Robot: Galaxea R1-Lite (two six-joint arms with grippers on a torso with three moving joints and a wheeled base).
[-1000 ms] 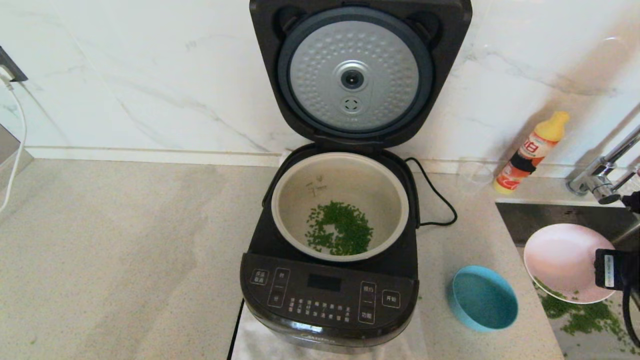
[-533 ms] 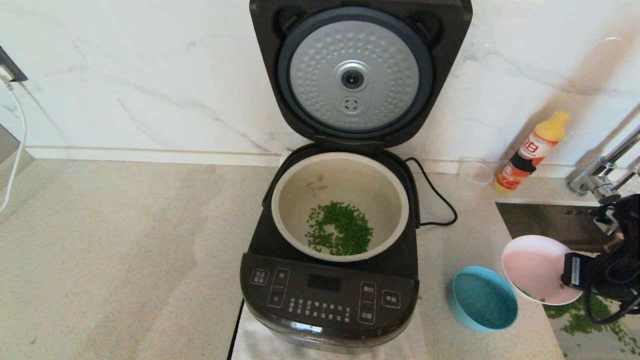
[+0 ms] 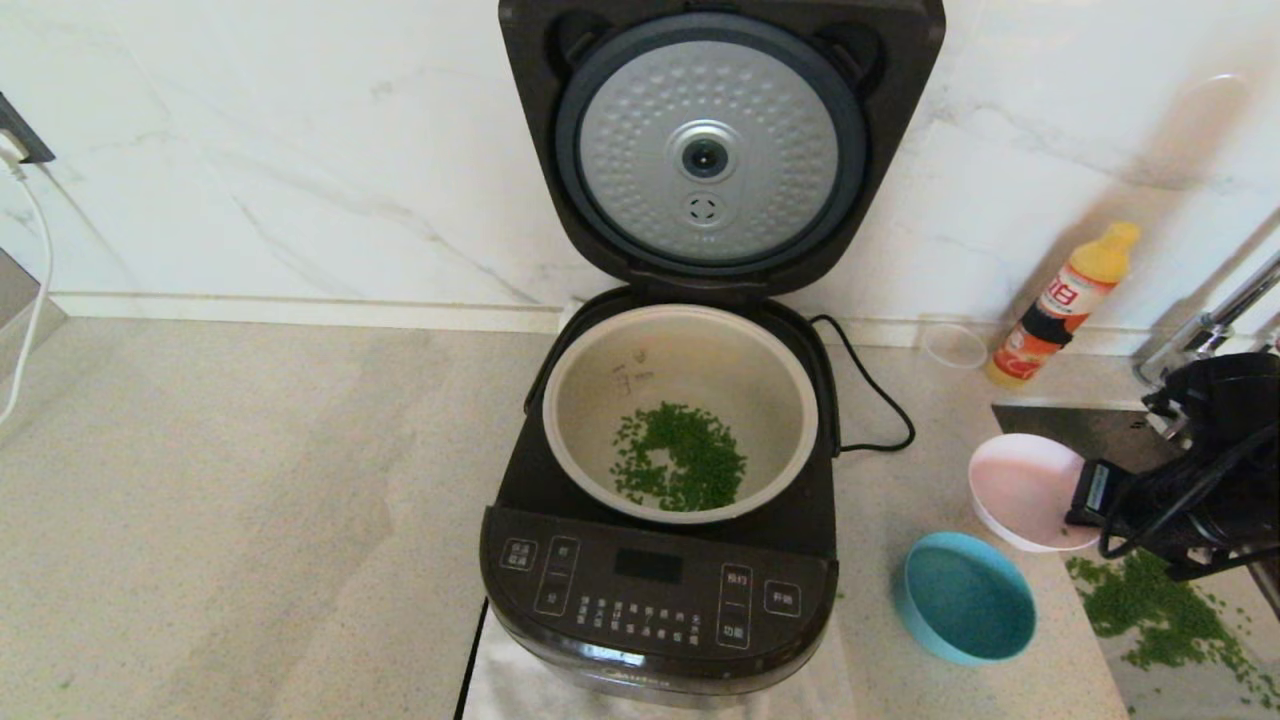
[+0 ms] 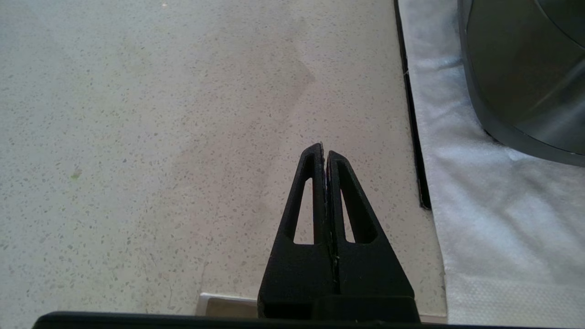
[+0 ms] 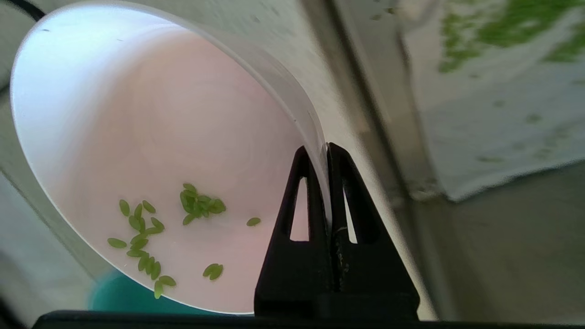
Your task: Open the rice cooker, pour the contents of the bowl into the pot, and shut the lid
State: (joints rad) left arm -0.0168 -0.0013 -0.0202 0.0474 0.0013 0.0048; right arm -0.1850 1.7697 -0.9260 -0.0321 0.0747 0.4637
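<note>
Right claw, clenched on the rim of the bowl, one finger inside the wall and one outside. The pale-pink bowl is carried tilted above the right part of the desk, near the edge of the sink and just behind the blue bowl, apart from it. In the right wrist view a few green grains cling to the inner wall of the pink bowl, scattered toward its lower side.

More green grains lie spilled in a loose patch on the pale surface at the right edge of the head view, below the right arm.

Rice cooker, standing at the centre of the desk on a white mat, its control panel facing the robot. The lid stands raised against the marble wall, its dimpled silver underside turned forward. The pot sits in the cooker body, and a heap of green grains rests on its floor toward the front.

A black power cord loops from the cooker's right side across the desk. Behind it, near the wall, stand a clear cup and a leaning bottle with a yellow cap.

Left claw, clenched with nothing between its fingers, parked over bare desk beside the mat at the cooker's left.
</note>
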